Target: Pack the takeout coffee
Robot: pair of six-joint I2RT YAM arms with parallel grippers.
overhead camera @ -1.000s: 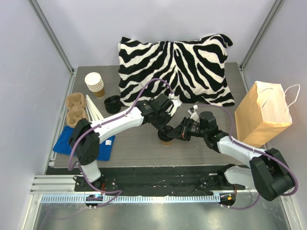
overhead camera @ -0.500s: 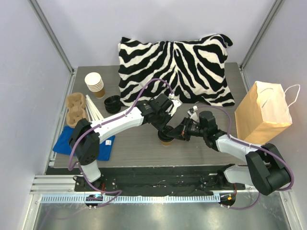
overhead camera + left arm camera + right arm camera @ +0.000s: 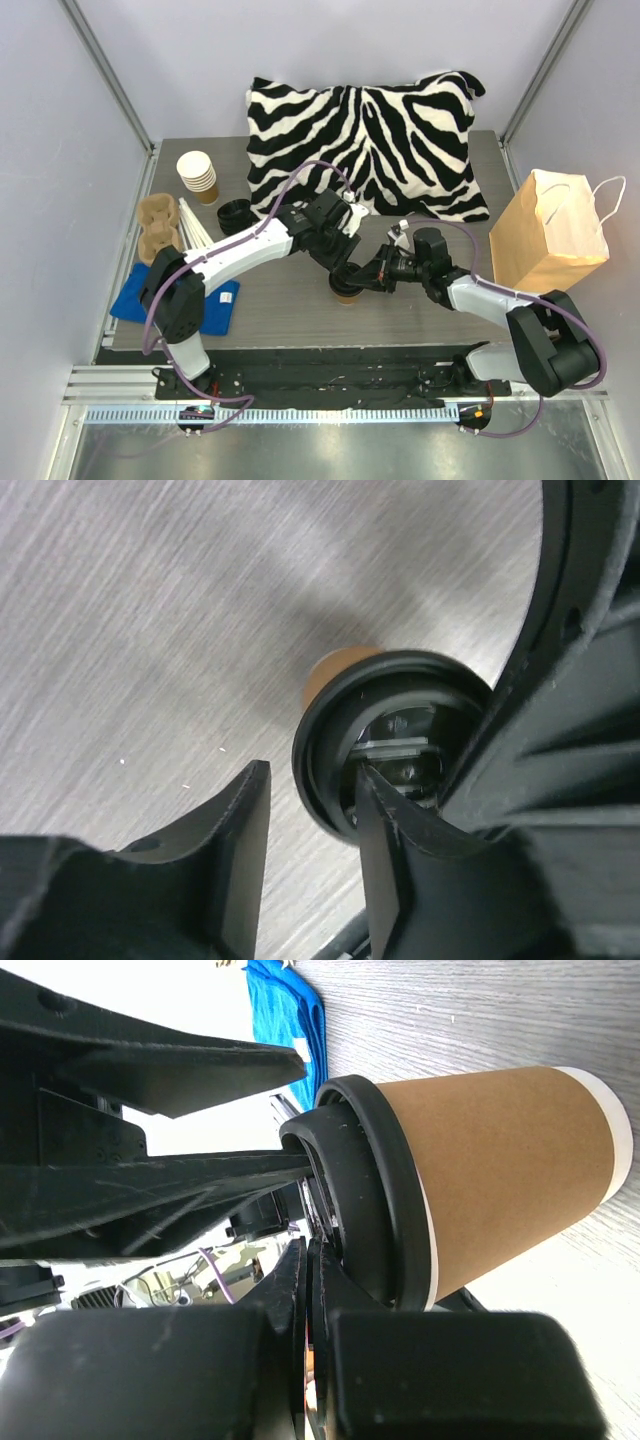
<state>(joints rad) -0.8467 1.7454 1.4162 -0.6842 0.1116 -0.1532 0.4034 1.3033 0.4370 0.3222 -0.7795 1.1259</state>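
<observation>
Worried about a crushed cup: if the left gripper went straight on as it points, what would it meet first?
Probably the round black plastic lid of the small brown paper cup, under the open left gripper; depth is unclear.

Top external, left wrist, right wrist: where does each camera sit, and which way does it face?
Top external: above and behind the arms, looking down at the table; both arms show, bases at the bottom.
Left wrist: on the left arm, looking down onto the takeout coffee; the left pincer shows at the bottom.
Right wrist: on the right arm, facing the cup's side, picture rolled sideways; the right pincer shows at the bottom.
Shared: both wrist views show the coffee's black lid close up.
</observation>
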